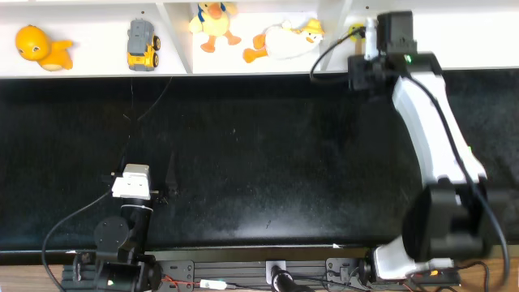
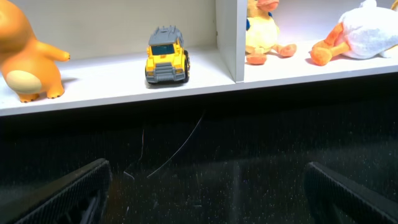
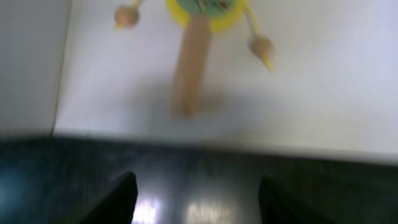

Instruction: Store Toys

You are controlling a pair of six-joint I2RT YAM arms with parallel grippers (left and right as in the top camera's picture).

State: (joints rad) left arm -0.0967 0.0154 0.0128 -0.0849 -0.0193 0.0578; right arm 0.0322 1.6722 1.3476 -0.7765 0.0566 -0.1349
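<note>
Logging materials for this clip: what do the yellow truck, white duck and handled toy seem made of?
Yellow truck: probably hard plastic, with a smooth, glossy moulded body. White duck: plush fabric, with a fuzzy, soft outline. Handled toy: the handle looks like bare matte wood, though blurred.

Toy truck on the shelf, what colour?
Yellow toy truck, grey roof and bumper; left wrist view shows it best.

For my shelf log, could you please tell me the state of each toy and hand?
Orange toy: upright, shelved.
Yellow truck: on its wheels, shelved.
Yellow duck: sitting upright, shelved.
White duck: lying on its side, shelved.
Rattle drum: lying flat, shelved.
Left hand: open, empty.
Right hand: open, empty, facing the rattle drum.
</note>
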